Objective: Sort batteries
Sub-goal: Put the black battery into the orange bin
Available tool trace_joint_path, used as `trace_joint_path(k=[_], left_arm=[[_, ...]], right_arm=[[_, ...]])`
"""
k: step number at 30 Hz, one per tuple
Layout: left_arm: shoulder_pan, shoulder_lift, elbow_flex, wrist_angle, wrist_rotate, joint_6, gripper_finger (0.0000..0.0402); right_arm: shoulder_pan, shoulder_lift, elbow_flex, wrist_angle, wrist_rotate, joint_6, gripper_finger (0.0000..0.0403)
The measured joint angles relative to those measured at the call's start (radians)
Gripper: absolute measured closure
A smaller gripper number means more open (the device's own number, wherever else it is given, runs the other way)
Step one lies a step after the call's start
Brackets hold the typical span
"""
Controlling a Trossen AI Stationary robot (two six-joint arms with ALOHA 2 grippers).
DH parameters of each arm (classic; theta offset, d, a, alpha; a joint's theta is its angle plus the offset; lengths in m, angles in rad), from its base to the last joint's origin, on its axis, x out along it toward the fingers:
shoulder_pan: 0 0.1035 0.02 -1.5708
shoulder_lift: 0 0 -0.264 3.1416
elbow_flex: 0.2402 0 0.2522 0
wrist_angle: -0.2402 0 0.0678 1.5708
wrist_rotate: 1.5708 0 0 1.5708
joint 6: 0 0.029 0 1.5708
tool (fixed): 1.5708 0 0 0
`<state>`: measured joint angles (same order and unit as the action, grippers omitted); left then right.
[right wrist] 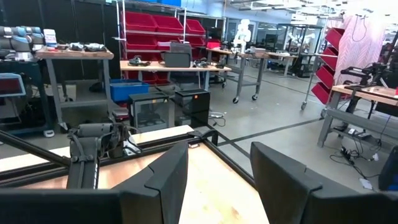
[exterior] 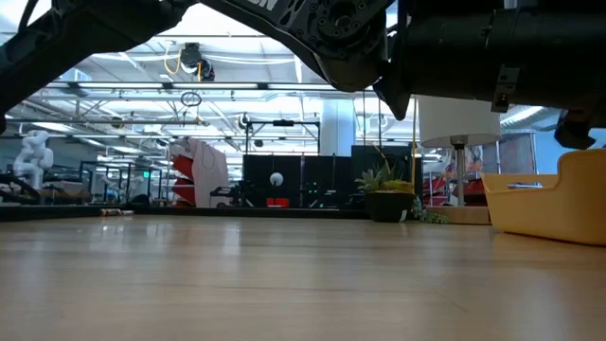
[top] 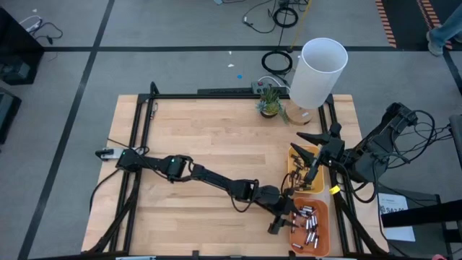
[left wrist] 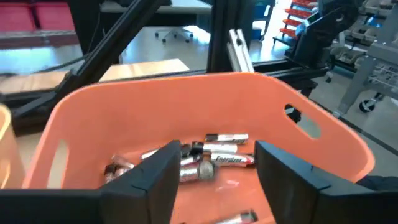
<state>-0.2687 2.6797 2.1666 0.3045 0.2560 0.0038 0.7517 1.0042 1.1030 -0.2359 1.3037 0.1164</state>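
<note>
You have your left gripper (left wrist: 214, 171) spread apart and holding nothing, poised over the near edge of the orange tray (top: 322, 209), where a heap of batteries (top: 308, 222) lies. Your right gripper (top: 317, 153) hangs above the yellow tray (top: 294, 156), fingers apart too. That tray seems to hold a few cells already, though you can't count them. Judging by the nearly clear table, most sorting is done.

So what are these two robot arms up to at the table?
They are sorting batteries between two small trays. The left gripper hangs open at the edge of the orange tray, with loose batteries lying just ahead of its fingers. The right gripper is over the yellow tray, open and holding nothing.
</note>
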Motion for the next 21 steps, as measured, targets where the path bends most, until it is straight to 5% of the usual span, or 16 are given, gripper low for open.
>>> trace_joint_path(k=[8,21], left_arm=[[0.028,-0.101,0.002,-0.306,-0.023,0.086,0.017],[0.101,-0.206,-0.002,-1.119,-0.287,0.271,0.0169]], right_arm=[[0.005,0.003,0.0,-0.046,-0.049,-0.002,0.0236],[0.007,-0.006,0.0,-0.071,-0.042,-0.078,0.0236]])
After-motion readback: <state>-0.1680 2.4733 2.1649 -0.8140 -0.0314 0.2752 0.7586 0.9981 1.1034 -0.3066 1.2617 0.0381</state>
